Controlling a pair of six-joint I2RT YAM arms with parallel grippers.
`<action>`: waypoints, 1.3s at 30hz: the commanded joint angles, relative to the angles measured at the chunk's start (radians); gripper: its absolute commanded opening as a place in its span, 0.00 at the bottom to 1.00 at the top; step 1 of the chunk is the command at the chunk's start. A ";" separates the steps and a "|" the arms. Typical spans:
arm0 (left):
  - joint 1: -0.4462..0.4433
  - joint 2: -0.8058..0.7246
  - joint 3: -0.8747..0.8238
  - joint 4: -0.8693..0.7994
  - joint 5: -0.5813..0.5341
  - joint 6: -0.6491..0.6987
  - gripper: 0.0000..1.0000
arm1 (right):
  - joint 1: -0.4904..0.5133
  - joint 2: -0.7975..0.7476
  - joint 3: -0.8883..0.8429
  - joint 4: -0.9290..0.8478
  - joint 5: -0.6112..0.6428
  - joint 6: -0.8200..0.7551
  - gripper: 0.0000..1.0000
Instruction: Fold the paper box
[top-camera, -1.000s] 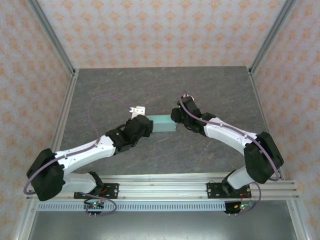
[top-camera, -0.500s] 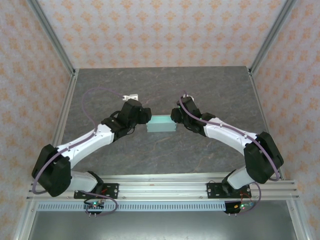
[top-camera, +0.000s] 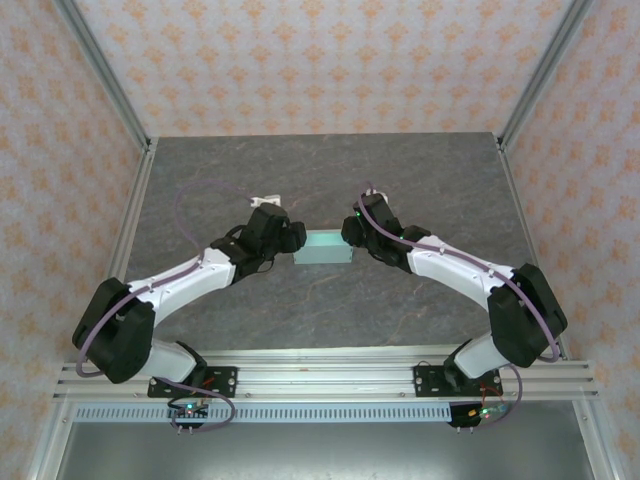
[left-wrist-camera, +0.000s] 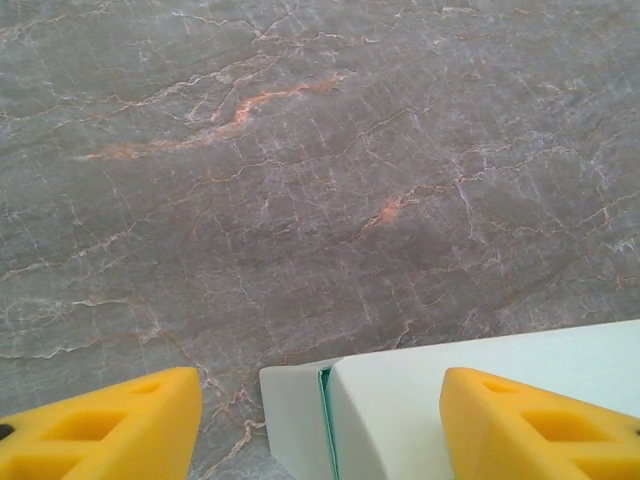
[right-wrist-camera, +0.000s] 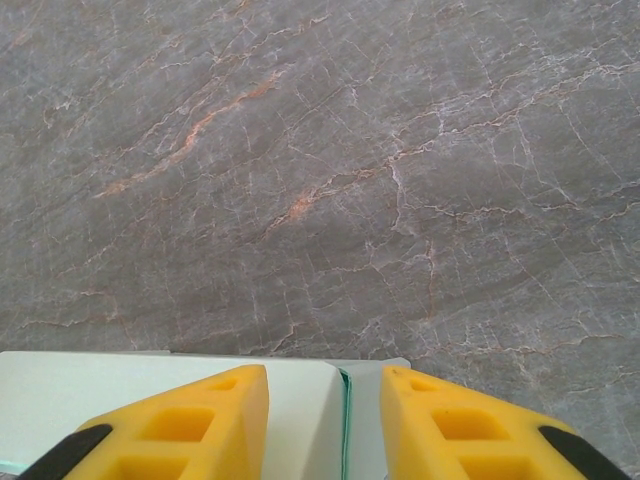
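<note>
Currently the left gripper (left-wrist-camera: 318, 375) is gaping open around the pale mint-blue card box (left-wrist-camera: 395, 410); right gripper (right-wrist-camera: 322, 372) beside it, grip unclear.

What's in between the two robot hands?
The box lies between the left hand and the right hand. The top view shows it best.

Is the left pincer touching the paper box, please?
Cannot tell: left wrist view shows the left pincer with one finger clear of the box, the other overlapping it.
</note>
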 joint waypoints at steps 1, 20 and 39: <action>0.002 0.012 -0.080 -0.043 0.027 -0.022 0.62 | 0.015 0.012 -0.042 -0.134 0.020 -0.019 0.35; -0.015 0.045 -0.255 0.090 0.081 -0.118 0.42 | 0.015 0.076 -0.175 -0.073 0.014 0.009 0.30; -0.016 -0.023 -0.267 0.084 0.044 -0.146 0.39 | 0.008 0.059 -0.185 -0.092 -0.017 -0.003 0.30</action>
